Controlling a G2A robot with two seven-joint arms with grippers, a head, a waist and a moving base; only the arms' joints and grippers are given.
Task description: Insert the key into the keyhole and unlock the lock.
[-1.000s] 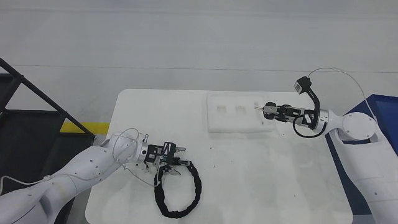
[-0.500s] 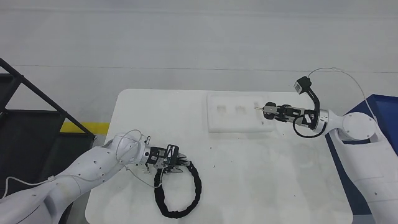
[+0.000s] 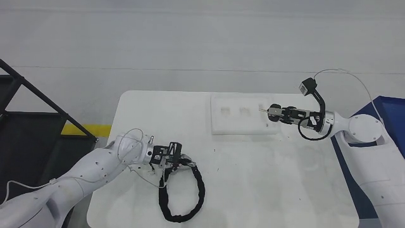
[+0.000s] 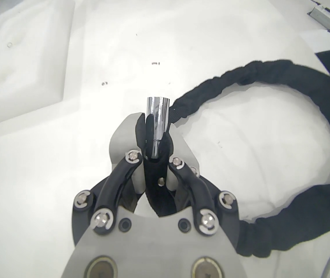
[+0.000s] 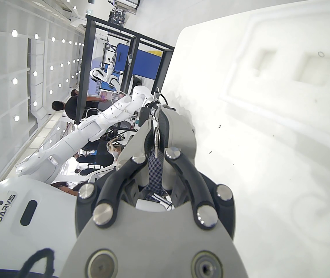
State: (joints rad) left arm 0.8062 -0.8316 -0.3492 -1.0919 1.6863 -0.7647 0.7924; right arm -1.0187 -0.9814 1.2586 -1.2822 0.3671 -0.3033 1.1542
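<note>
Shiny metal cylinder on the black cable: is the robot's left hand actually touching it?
Touching. The left wrist view shows the left hand shut on the chrome lock cylinder, with its black pads pressed against both sides.

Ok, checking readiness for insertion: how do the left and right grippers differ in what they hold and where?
The left gripper is shut on the shiny chrome cylinder of the black fabric-sleeved cable lock; the right gripper is shut on a small metal key. The left sits beside the cable's loop; the right is by the white foam tray's end. Both point roughly toward each other.
</note>
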